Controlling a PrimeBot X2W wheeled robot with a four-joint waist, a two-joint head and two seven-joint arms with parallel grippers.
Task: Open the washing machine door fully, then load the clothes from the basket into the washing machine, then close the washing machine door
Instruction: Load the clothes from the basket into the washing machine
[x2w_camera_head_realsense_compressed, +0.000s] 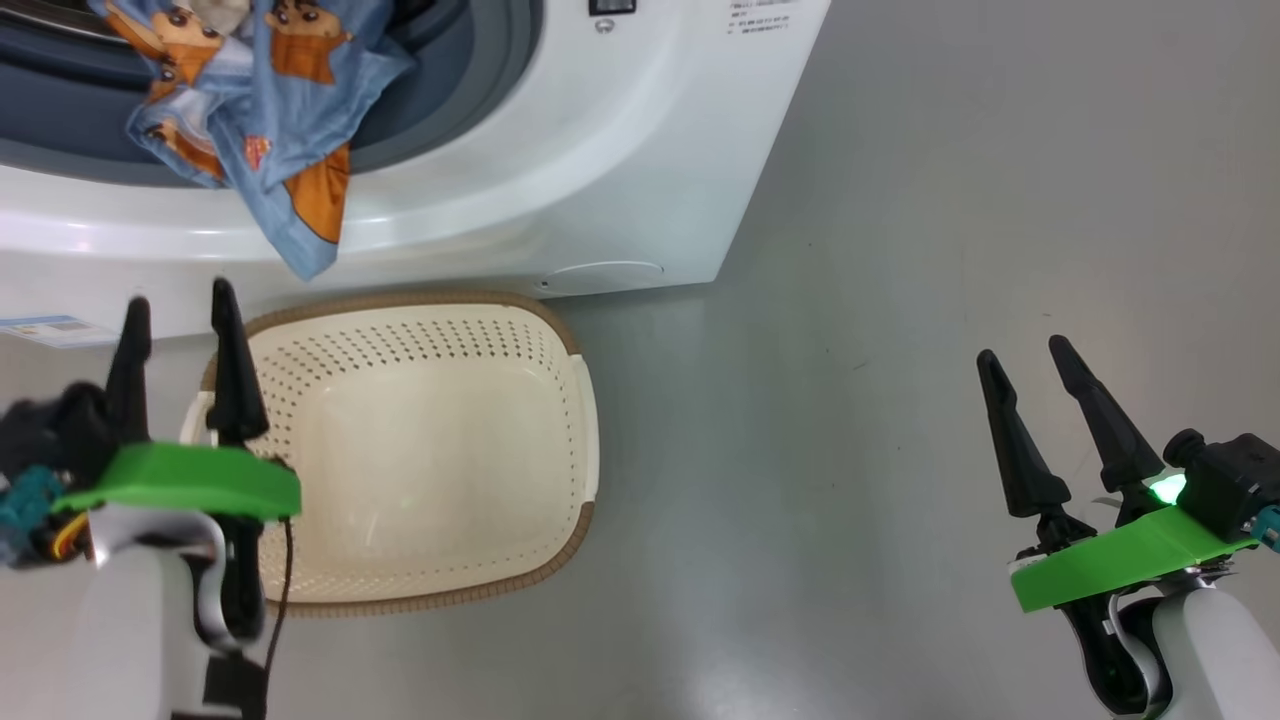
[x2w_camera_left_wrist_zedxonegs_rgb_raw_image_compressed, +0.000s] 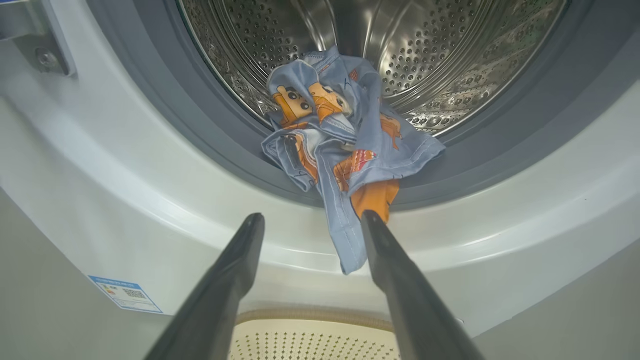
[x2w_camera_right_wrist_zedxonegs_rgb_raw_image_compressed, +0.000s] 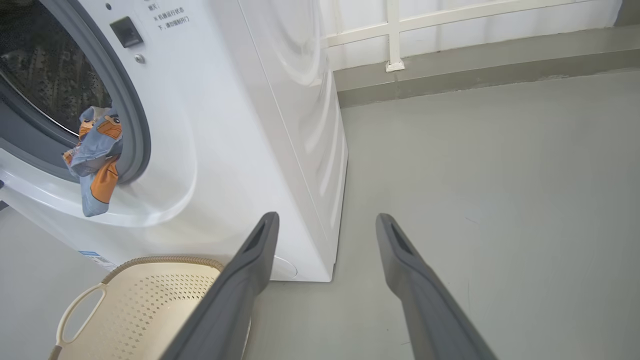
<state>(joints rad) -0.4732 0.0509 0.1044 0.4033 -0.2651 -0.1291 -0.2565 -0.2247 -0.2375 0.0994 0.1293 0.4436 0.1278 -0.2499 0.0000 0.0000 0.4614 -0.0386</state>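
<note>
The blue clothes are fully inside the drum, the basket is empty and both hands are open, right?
Not quite: the left wrist view shows the clothes draped over the grey seal, one end hanging down the washing machine. The basket is empty; left hand and right hand are open.

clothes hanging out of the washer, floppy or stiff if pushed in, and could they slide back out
Probably floppy: the clothes lie crumpled and fold limply over the seal. Likely light, since a thin corner hangs free below it. A push may bunch them rather than shift them whole, and the hanging part might drag them back out.
</note>
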